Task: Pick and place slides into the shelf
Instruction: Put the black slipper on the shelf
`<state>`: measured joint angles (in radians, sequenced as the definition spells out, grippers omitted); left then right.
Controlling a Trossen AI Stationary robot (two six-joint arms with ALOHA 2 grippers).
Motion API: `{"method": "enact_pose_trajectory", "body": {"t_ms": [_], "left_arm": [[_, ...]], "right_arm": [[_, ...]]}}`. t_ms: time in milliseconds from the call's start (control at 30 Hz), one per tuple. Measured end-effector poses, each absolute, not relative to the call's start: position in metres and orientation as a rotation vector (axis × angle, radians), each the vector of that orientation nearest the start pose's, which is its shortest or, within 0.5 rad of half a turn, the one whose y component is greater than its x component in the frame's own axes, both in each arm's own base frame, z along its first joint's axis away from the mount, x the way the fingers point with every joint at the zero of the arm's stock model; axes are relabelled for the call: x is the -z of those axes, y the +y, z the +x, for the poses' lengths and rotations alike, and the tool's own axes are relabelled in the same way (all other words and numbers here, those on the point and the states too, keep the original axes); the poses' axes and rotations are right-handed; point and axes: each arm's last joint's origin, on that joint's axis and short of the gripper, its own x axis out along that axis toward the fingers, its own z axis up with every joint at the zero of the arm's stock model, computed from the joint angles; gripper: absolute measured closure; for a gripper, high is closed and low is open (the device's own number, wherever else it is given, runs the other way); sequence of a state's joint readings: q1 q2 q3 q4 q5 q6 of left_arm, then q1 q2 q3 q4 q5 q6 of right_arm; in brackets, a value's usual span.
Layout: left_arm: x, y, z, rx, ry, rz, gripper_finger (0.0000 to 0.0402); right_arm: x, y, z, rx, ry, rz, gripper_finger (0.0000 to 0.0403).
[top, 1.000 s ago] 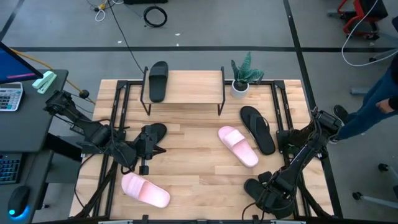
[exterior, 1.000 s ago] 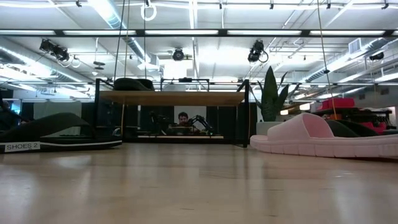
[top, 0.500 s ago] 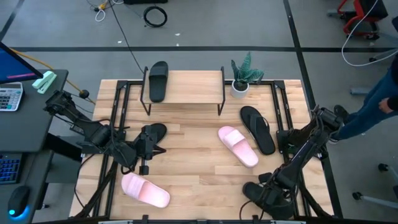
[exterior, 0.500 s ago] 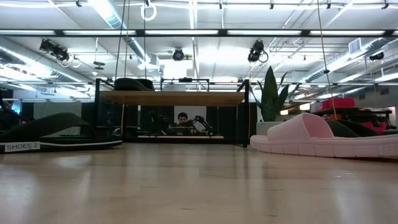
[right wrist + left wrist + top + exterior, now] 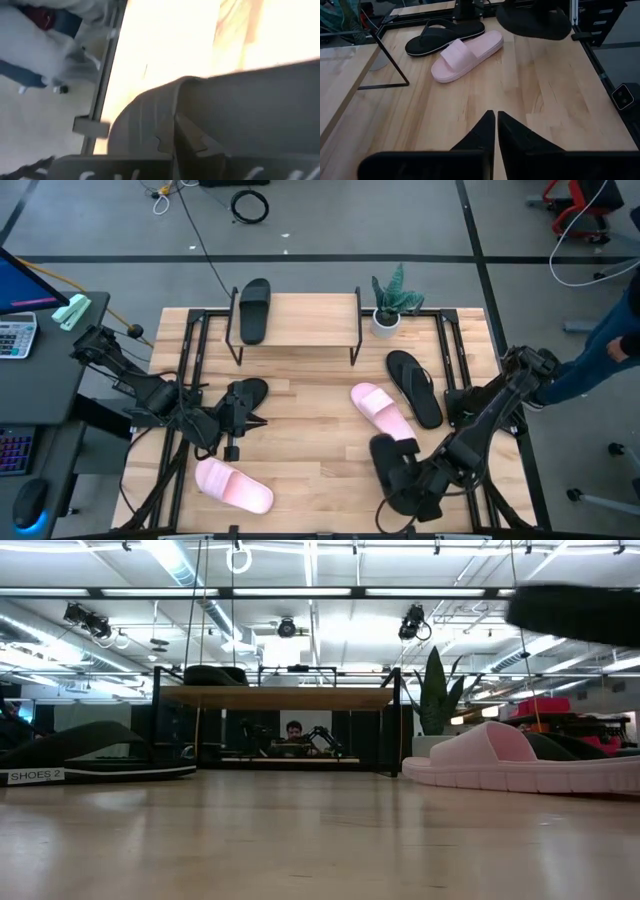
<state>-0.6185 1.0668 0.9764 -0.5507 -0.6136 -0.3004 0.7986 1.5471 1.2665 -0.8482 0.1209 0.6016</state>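
The black wide-strap slide [image 5: 393, 462] you are carrying hangs off the bench [image 5: 310, 435] near its front right, just in front of the pink slide [image 5: 382, 415] and the black flip-flop [image 5: 415, 386]. The shelf [image 5: 297, 318] stands at the far edge, well apart, with one black slide [image 5: 254, 309] already on its left end and bare plank to its right.

Carry the slide high enough to pass over the pink slide and the shelf's plank, bring it level, and set it down beside the one already there, clear of the potted plant [image 5: 390, 300].

Your right claw [image 5: 412, 480] is clenched on the slide; the right wrist view shows dark sole filling the space between the fingers. Your left claw [image 5: 495, 131] waits at the left of the bench beside a black flip-flop, fingers nearly together and gripping nothing.
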Motion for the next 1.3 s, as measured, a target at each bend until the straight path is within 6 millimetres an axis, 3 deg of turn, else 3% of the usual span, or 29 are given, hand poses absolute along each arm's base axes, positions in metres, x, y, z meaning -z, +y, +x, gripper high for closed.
{"method": "enact_pose_trajectory", "body": {"t_ms": [267, 433, 633, 900, 1000, 1300], "left_arm": [[-0.318, -0.111, 0.185, -0.080, 0.511, 0.063, 0.0389], [-0.314, -0.103, 0.200, -0.188, 0.497, -0.039, 0.0384], [-0.299, -0.087, 0.235, -0.287, 0.510, -0.166, 0.0324], [-0.282, -0.071, 0.289, 0.023, 0.500, -0.333, 0.0219], [-0.273, -0.065, 0.305, 0.057, 0.477, -0.365, 0.0190], [-0.247, -0.048, 0.335, 0.060, 0.462, -0.372, 0.0159]], "right_arm": [[-0.263, 0.206, 0.231, -0.245, 1.140, -0.070, 0.0402], [-0.253, 0.204, 0.241, -0.274, 1.149, -0.154, 0.0403], [-0.252, 0.199, 0.245, -0.268, 1.124, -0.240, 0.0403], [-0.252, 0.191, 0.252, -0.273, 1.099, -0.340, 0.0403], [-0.252, 0.188, 0.254, -0.266, 1.093, -0.362, 0.0403], [-0.253, 0.179, 0.263, -0.286, 1.064, -0.446, 0.0403]]}}
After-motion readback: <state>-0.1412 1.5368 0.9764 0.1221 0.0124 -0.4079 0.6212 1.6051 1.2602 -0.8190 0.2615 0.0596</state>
